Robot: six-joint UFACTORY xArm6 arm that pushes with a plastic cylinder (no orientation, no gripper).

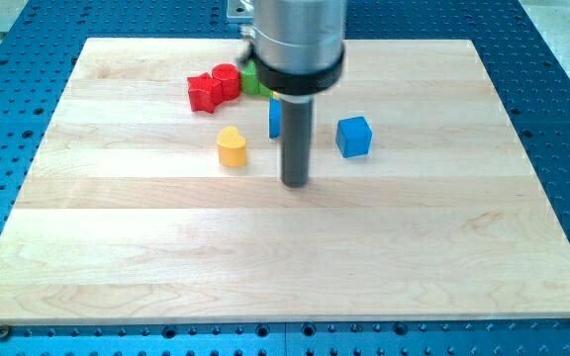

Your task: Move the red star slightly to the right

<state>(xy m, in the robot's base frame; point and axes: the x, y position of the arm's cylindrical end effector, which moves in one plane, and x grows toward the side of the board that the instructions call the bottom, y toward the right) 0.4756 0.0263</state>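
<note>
Red star [204, 93] sits at counter [443, 257] top, touching red cylinder [226, 79]. My tip [295, 184] below-right of star, well apart, not yet positioned for rightward push. No hand; nothing held.

Bright, even overhead light, soft short shadows under the blocks, slight overall blur, no glare.

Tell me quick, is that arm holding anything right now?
No gripper here: my tip is a bare rod end, holding nothing. It rests on the board, right of the yellow heart, touching no block, below the red star.
</note>
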